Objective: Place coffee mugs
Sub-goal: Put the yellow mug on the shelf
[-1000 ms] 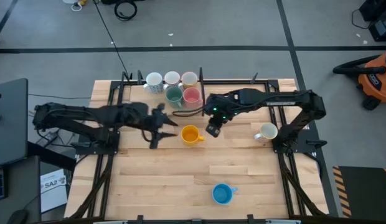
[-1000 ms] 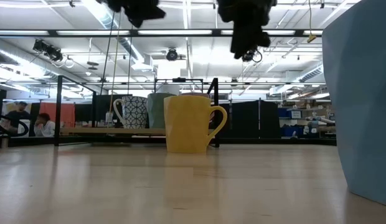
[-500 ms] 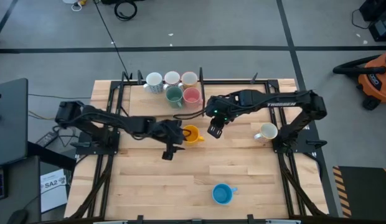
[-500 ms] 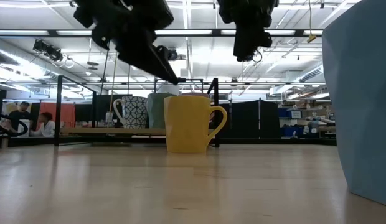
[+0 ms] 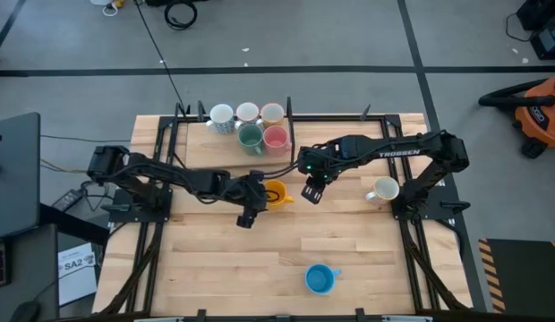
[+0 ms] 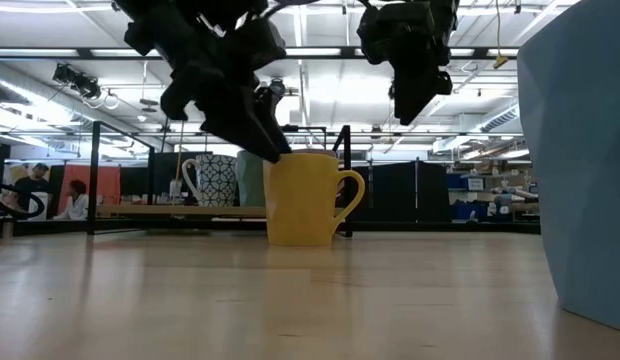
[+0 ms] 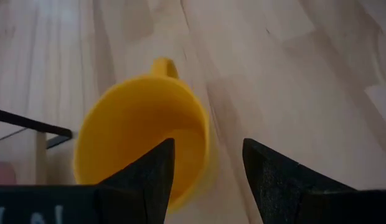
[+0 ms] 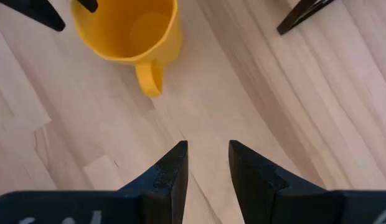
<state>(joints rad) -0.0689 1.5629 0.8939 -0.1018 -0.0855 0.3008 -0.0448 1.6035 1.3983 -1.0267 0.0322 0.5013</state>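
Note:
An orange-yellow mug (image 5: 274,192) stands upright on the table's middle, its handle (image 8: 149,78) toward the right. My left gripper (image 5: 258,204) is open at the mug's left near side. In the left wrist view one finger (image 7: 157,163) is over the mug's mouth and the other (image 7: 261,163) is outside its wall (image 7: 202,140). My right gripper (image 5: 311,192) is open and empty, above the table just right of the handle. A white mug (image 5: 382,190) stands at the right. A light blue mug (image 5: 320,279) stands near the front edge. My left gripper comes slanting down from the table's left with its fingers on either side of the mug's rim wall (image 7: 205,134). I cannot tell whether either finger touches it. The mug stands upright on the table.
Five mugs stand in a cluster at the back: two white (image 5: 221,116), one cream (image 5: 272,113), dark green (image 5: 251,136) and pink (image 5: 276,137). Black frame rails (image 5: 170,134) run along the table's sides. The blue mug (image 6: 580,150) fills the low view's right.
My left gripper has gone toward the table's right edge and down to the orange-yellow mug, ending with its open fingers at the mug's rim. My right gripper has shifted a little toward the right. The mug has stayed in place.

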